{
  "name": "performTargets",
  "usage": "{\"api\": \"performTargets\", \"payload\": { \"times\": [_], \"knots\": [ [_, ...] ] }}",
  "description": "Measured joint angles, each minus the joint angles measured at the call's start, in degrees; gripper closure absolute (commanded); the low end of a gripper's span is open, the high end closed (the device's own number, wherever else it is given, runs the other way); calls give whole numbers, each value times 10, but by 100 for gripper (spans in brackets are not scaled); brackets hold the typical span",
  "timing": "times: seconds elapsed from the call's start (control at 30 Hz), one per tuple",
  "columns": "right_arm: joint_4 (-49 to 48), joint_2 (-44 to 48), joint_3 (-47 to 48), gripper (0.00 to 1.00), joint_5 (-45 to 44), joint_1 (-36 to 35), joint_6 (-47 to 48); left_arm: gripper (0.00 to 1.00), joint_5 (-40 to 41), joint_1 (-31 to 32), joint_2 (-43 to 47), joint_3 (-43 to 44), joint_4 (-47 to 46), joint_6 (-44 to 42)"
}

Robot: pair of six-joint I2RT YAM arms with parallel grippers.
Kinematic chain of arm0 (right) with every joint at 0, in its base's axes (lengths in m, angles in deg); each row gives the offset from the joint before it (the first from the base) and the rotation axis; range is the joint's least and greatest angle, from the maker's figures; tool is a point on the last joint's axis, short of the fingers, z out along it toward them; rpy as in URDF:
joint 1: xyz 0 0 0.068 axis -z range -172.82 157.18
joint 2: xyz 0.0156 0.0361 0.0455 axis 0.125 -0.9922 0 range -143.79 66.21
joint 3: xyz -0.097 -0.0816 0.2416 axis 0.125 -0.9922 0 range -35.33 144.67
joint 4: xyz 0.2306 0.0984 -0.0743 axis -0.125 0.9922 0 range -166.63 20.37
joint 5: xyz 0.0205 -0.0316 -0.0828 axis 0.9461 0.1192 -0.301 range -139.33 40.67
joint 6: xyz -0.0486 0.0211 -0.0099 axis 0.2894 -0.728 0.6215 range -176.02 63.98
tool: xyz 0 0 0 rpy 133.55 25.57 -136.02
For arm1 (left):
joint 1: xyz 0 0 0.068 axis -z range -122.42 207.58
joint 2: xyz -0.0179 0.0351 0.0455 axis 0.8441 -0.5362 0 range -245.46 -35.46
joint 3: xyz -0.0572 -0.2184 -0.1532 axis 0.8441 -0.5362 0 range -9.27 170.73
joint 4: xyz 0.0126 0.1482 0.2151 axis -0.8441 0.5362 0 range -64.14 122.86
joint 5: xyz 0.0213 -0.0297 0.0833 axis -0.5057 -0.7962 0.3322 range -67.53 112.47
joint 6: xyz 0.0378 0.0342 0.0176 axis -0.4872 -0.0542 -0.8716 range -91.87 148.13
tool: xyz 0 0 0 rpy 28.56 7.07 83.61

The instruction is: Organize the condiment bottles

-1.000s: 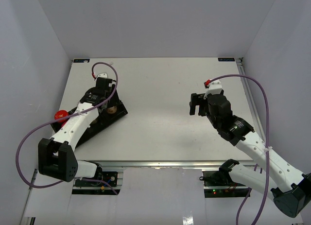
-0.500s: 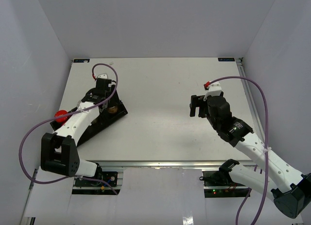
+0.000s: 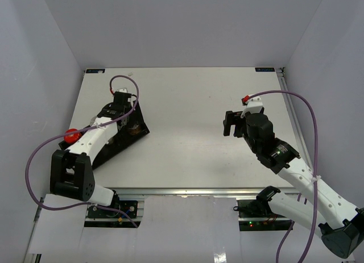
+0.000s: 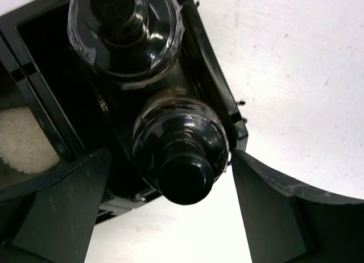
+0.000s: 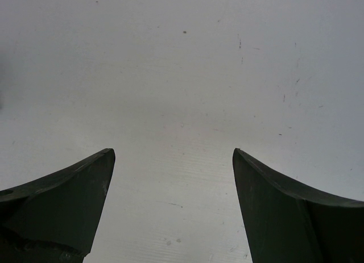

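Tray [image 3: 111,150]: flat, black, compartmented, lying at an angle on the left side of the table [image 3: 187,104], partly under the left arm.

Left wrist view: one long compartment holds two jars standing upright, close together in a line. The black-capped jar [image 4: 180,156] sits at the compartment's end by the tray's edge. The second black-capped jar [image 4: 123,25] is just beyond it. Both have clear walls, but their contents are too dark to read.

The neighbouring compartment shows pale granules [image 4: 20,142] (vessel outline cropped).

Left gripper [image 4: 170,156]: jaws spread wide, one on each side of the first jar, not clamping it.

A red cap [image 3: 70,136] sits by the tray's left end; its compartment is hidden by the arm.

Right gripper [image 5: 173,161]: fingers apart, nothing between them, over bare table well away from the tray.
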Motion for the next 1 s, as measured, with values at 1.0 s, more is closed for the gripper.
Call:
{"api": "performTargets", "payload": {
  "times": [1.0],
  "knots": [
    [99, 36, 83, 10, 85, 0, -77, 2, -236, 254, 183, 57, -13, -3]
  ]
}}
